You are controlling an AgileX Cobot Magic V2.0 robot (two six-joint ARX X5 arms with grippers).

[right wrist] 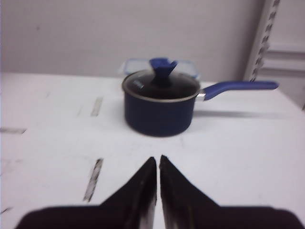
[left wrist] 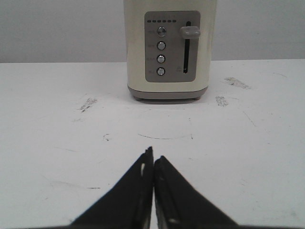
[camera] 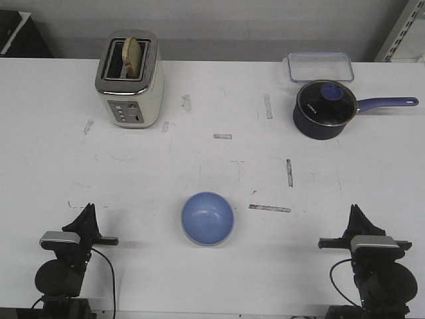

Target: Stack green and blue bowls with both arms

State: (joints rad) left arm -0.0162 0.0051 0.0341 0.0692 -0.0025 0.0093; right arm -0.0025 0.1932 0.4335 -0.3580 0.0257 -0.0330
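Front view: blue bowl (camera: 208, 218) sits upright on the white table (camera: 219, 166), near the front edge, roughly midway between the two arms and well apart from both; only a blue bowl shows, with a pale rim edge at its outline, so cannot tell if the green one sits under it. Left gripper (camera: 87, 211) and right gripper (camera: 355, 211) are up off the table at the front corners, holding nothing.

Left wrist view: left gripper (left wrist: 153, 160) fingers pressed together at the tips, nothing between them; cream toaster (left wrist: 167, 47) straight ahead, control panel and lever facing the camera; bowl not in this view.

Right wrist view: right gripper (right wrist: 157, 160) tips also together, empty; dark blue lidded saucepan (right wrist: 162, 105) ahead, handle out to one side, clear container (right wrist: 188, 67) just behind it; bowl not visible here either.

Only the front view shows bread in the toaster (camera: 129, 80) slot.
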